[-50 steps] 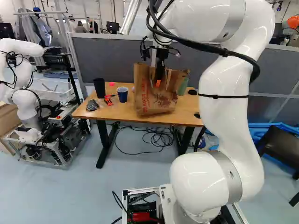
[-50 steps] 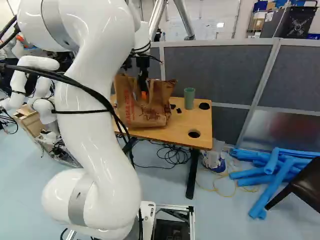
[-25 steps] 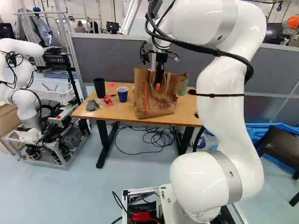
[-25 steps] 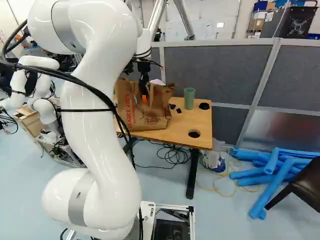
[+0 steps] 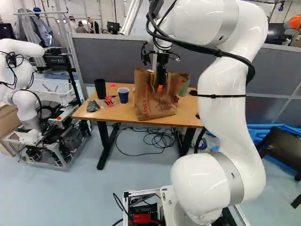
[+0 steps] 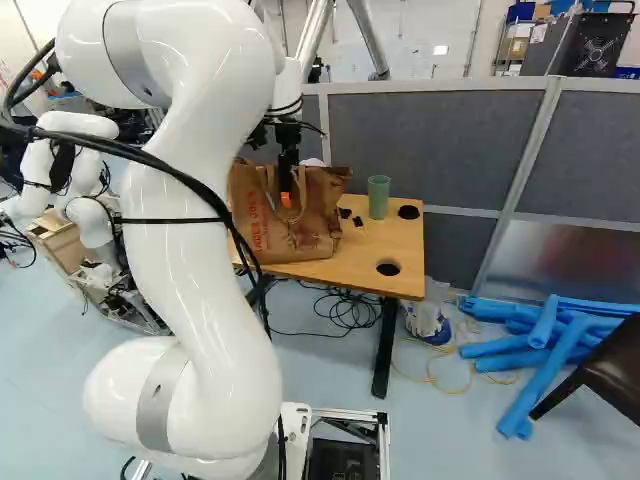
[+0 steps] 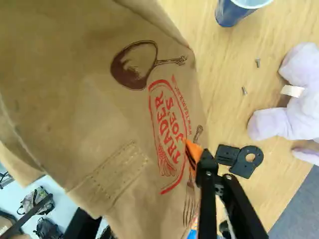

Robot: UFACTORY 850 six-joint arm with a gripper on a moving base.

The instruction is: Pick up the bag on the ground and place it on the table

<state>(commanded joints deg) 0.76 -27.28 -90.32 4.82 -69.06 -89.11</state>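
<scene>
Right now a brown paper bag with red print [image 5: 153,102] stands upright on a light wooden table [image 5: 113,114], in the upper middle of the left base view. The black two-finger gripper [image 5: 160,87] points down at the top of the bag; in the wrist view its fingers are slightly open, with brown paper between them and an orange pad [image 7: 193,150] beside the printed face.

To the left of the bag in the left base view are a blue cup [image 5: 123,95] and a tall black cup [image 5: 100,88]. A green cup [image 6: 378,197] stands near the table's back edge, just above the centre of the right base view. A pale lilac plush toy [image 7: 300,110] and a flat black piece with a round hole [image 7: 245,157] lie beside the bag. Blue foam tubes [image 6: 545,365] are piled on the floor at the lower right of that same base view.
</scene>
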